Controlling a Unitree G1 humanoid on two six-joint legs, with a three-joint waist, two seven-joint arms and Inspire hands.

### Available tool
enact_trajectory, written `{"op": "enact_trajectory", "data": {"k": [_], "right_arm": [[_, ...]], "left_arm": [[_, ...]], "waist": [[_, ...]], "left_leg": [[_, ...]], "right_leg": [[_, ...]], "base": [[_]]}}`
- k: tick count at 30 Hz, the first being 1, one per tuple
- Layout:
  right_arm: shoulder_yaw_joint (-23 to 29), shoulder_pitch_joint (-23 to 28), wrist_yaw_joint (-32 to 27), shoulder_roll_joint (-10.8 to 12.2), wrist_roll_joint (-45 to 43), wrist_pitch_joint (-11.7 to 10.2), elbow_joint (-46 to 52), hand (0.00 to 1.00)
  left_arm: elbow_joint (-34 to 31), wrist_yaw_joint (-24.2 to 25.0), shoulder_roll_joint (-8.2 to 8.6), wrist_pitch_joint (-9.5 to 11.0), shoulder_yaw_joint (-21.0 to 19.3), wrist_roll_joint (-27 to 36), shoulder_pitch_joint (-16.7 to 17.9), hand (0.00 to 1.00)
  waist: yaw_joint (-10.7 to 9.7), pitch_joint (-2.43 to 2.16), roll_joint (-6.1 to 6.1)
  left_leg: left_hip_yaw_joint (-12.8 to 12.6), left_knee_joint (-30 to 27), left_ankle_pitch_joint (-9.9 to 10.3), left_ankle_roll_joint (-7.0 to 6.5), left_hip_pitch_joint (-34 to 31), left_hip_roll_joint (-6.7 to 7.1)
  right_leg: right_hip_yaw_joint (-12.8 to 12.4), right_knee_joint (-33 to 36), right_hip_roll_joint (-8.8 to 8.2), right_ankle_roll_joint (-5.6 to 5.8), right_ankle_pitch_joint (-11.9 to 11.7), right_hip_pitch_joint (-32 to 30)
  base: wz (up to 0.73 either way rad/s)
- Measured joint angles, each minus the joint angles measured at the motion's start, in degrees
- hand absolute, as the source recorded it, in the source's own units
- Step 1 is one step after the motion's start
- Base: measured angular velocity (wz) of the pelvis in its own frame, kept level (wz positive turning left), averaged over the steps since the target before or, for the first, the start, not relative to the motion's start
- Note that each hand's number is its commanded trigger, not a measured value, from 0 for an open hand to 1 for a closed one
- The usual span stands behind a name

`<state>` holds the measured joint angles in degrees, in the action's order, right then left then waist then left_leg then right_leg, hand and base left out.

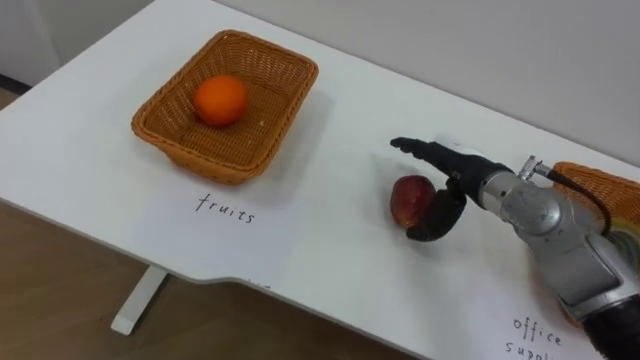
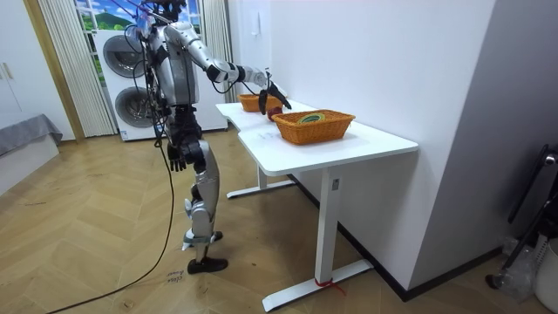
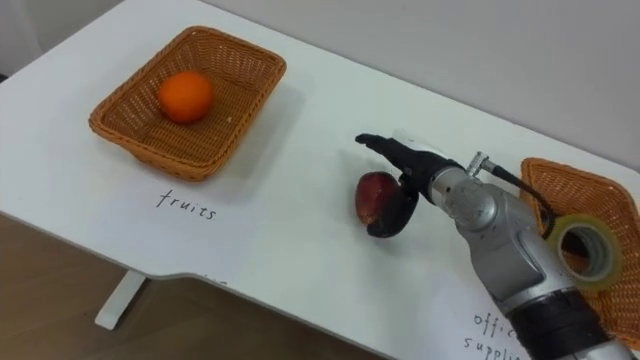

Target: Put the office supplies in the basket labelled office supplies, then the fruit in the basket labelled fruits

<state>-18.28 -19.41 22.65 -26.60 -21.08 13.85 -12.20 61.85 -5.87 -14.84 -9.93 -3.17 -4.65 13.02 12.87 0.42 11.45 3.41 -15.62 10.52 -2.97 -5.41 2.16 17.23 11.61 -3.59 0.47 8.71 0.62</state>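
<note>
Room view: the robot stood at a white table [image 2: 366,144] against a white wall, on a wood floor [image 2: 96,244], with two stacked washers [image 2: 124,78] behind it. Its right arm reached over the table and its left hand [image 2: 177,159] hung by the hip; the fingers could not be made out. In the eye views the tabletop was plain white with a handwritten fruit label [image 1: 225,208] just in front of the left basket [image 1: 160,125] and part of an office label [image 1: 535,338] at the near right edge. The left basket was wicker, sat at the far left and held one orange [image 1: 220,100]. A second wicker basket [image 3: 545,185] sat at the right edge with a tape roll [image 3: 585,250] in it. An apple [image 1: 408,200], dark red, lay on the bare table between the baskets, well apart from the left one. The right hand [image 1: 458,172] was at the apple, spread wide: its fingers [image 1: 415,148] were straight and pointed left beyond the apple's far side, with a gap showing, and its thumb [image 1: 440,218] was hooked along the apple's right near side, touching or nearly so. The apple rested on the table, not lifted.
</note>
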Motion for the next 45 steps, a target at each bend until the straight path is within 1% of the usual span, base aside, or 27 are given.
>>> {"op": "enact_trajectory", "data": {"k": [3, 7, 18, 21, 24, 27, 30, 32, 36, 38, 40, 45], "right_arm": [[0.13, 0.16, 0.0, 0.0, 0.0, 0.0, -0.03, 0.0], [2.07, 0.39, -0.42, 0.0, 0.02, 0.0, -0.21, 0.0], [4.02, 1.49, -2.46, 0.01, 0.12, -0.03, -0.99, 0.0], [4.0, 1.49, -3.3, 0.07, 0.45, -0.06, -3.68, 0.0], [4.0, 1.49, -3.34, 0.12, 0.57, -0.04, -5.99, 0.0], [4.0, 1.48, -3.83, 0.12, 0.85, -0.05, -7.1, 0.0], [3.99, 1.48, -3.87, 0.13, 0.85, -0.05, -7.31, 0.0], [3.99, 1.47, -4.2, 0.14, 0.93, -0.07, -7.31, 0.0], [3.98, 1.45, -5.13, 0.27, 1.07, -0.05, -7.31, 0.0], [3.97, 1.43, -5.16, 0.66, 0.88, -0.05, -7.31, 0.0], [3.86, 1.38, -5.15, 0.92, 0.66, 0.0, -7.32, 0.0], [3.78, 1.29, -5.15, 1.3, 0.81, 0.0, -7.35, 0.0]], "left_arm": [[0.0, 0.16, 0.01, -0.02, 0.0, 0.01, -0.01, 0.0], [-0.02, 0.25, 0.01, -0.05, 0.0, 0.02, -0.08, 0.0], [-0.01, 0.4, 0.27, -0.4, -0.36, 0.0, 0.02, 0.0], [-0.13, 0.55, 0.3, -0.42, 0.02, 0.09, 0.02, 0.0], [-0.17, 1.18, 0.45, -0.45, 0.06, 0.1, 0.07, 0.0], [-0.52, 1.55, 0.47, -0.49, 0.05, 0.08, 0.07, 0.0], [-1.33, 1.6, 0.46, -0.48, 0.05, 0.08, 0.06, 0.0], [-1.55, 1.65, 0.4, -0.48, 0.05, 0.09, 0.02, 0.0], [-1.74, 1.77, 0.35, -0.48, 0.05, 0.05, -0.14, 0.0], [-1.65, 2.01, 0.35, -0.52, 0.03, 0.05, -0.17, 0.0], [-1.3, 2.56, 0.44, -0.65, 0.04, 0.06, -0.17, 0.0], [-0.79, 2.69, 0.57, -1.14, 0.28, 0.52, -0.2, 0.0]], "waist": [[-0.04, 0.08, -0.11], [-0.06, 0.37, -0.5], [0.25, 0.41, -0.61], [0.41, 0.45, -0.69], [0.52, 0.54, -1.02], [0.51, 0.47, -1.47], [0.54, 0.45, -1.58], [0.63, 0.44, -1.59], [1.34, 0.25, -1.29], [1.73, 0.36, -1.45], [1.94, 0.27, -1.28], [1.87, 0.35, -1.31]], "left_leg": [[-0.06, -0.02, 0.04, -0.02, 0.02, -0.05], [-0.05, -0.08, 0.05, -0.02, -0.07, -0.08], [-0.04, -0.08, 0.05, 0.01, -0.45, -0.16], [-0.05, -0.11, 0.07, 0.04, -0.38, -0.19], [-0.05, -0.14, 0.08, 0.05, -0.49, -0.19], [-0.03, -0.12, 0.1, 0.1, -0.56, -0.25], [0.0, -0.11, 0.09, 0.14, -0.59, -0.3], [0.0, -0.1, 0.09, 0.14, -0.68, -0.31], [-0.07, -0.08, 0.09, 0.14, -1.03, -0.31], [-0.06, -0.06, 0.12, 0.15, -1.0, -0.32], [-0.05, 0.0, 0.12, 0.16, -1.0, -0.33], [-0.04, 0.01, 0.12, 0.18, -0.99, -0.34]], "right_leg": [[0.01, -0.01, 0.04, 0.0, 0.0, 0.0], [-0.02, 0.0, 0.03, 0.0, 0.0, -0.09], [-0.03, 0.0, 0.09, 0.0, 0.0, -0.57], [0.03, 0.01, 0.12, 0.0, 0.0, -0.44], [0.03, 0.01, 0.12, 0.0, 0.0, -0.54], [0.09, 0.01, 0.18, 0.0, 0.0, -0.61], [0.11, 0.0, 0.25, 0.0, 0.0, -0.61], [0.12, -0.01, 0.26, -0.01, 0.0, -0.7], [0.17, -0.01, 0.23, -0.02, -0.01, -1.09], [0.21, -0.01, 0.24, -0.02, -0.01, -1.06], [0.22, -0.03, 0.25, -0.02, -0.01, -1.06], [0.24, -0.04, 0.29, -0.02, -0.01, -1.07]], "base": [[0.0], [0.0], [0.0], [0.0], [0.0], [0.0], [0.0], [0.0], [0.0], [0.0], [0.0], [0.0]]}}
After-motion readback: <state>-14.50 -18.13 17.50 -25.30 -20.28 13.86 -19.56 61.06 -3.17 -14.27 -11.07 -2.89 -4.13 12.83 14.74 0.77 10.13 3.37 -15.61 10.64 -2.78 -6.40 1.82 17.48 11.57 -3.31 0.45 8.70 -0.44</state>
